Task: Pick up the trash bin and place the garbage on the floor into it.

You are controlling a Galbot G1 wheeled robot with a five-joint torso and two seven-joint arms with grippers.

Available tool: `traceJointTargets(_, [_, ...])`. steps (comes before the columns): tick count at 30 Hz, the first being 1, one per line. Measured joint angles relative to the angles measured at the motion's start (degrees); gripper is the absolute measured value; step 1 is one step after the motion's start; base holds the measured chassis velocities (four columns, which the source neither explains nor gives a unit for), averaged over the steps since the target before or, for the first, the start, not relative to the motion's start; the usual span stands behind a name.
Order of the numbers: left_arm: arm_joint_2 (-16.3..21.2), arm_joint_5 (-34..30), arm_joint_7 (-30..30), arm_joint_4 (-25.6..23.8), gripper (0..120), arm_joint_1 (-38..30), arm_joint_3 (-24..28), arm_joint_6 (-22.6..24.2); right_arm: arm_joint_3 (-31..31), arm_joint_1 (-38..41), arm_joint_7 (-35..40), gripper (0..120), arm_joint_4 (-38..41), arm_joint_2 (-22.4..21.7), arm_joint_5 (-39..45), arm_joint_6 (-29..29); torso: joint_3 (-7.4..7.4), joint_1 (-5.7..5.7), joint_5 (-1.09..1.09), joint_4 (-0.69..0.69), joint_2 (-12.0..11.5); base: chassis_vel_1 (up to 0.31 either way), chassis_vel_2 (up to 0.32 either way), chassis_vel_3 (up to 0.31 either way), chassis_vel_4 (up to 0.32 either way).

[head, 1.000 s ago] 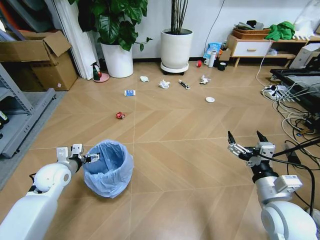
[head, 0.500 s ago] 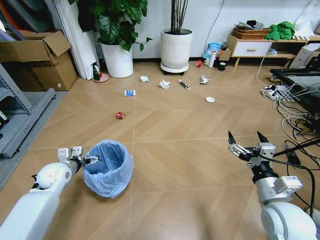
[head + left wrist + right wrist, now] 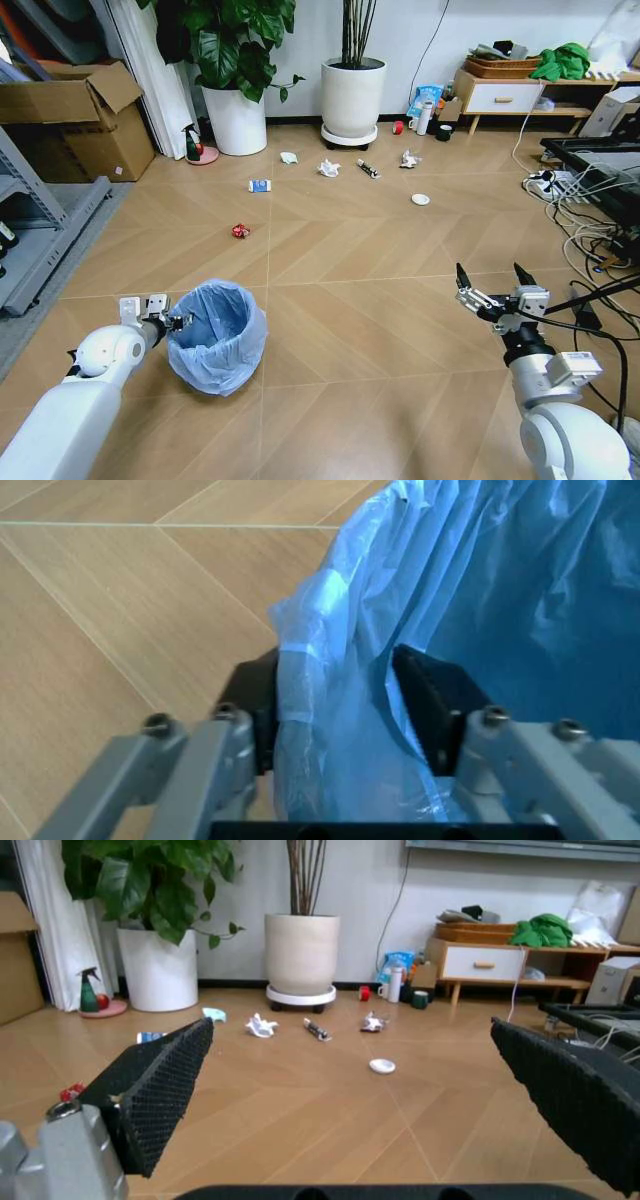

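The round trash bin [image 3: 217,335], lined with a crinkly light-blue plastic bag, stands on the herringbone wood floor [image 3: 380,330], and the left gripper [image 3: 178,321] has its black padded fingers [image 3: 432,705] closing on the bin's left rim, one pad outside and one inside the bag. The right gripper [image 3: 490,278] hangs well to the right of the bin, its ribbed black fingers [image 3: 160,1080] spread wide with nothing between them. Beyond the bin lie the garbage pieces: a crumpled red wrapper [image 3: 240,231], a blue-white packet [image 3: 259,185], white paper wads [image 3: 329,168], a black-white stick wrapper [image 3: 368,169] and a flat white disc [image 3: 420,199].
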Motion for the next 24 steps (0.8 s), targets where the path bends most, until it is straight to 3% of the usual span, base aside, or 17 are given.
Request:
traceJointTargets(11, [-0.2,-0.5,0.4,-0.5,0,0.5,-0.1,-0.6,-0.1,0.0,0.5,100,0.3,0.1,0.7,-1.3,0.0,0.0,0.0,0.0,0.0,0.0,0.0,0.0,0.0])
traceJointTargets(17, [-0.2,-2.0,0.0,-2.4,0,2.0,-1.2,-0.6,-0.1,0.2,1.1,100,1.0,0.0,1.7,-2.9,0.0,0.0,0.0,0.0,0.0,0.0,0.0,0.0,0.0])
traceJointTargets(24, [-1.1,-8.6,-5.8,-9.3,0,5.3,-3.9,-1.6,0.5,0.7,2.2,100,1.8,-0.4,3.7,-4.7,0.0,0.0,-0.02,0.0,0.0,0.0,0.0,0.0,0.0])
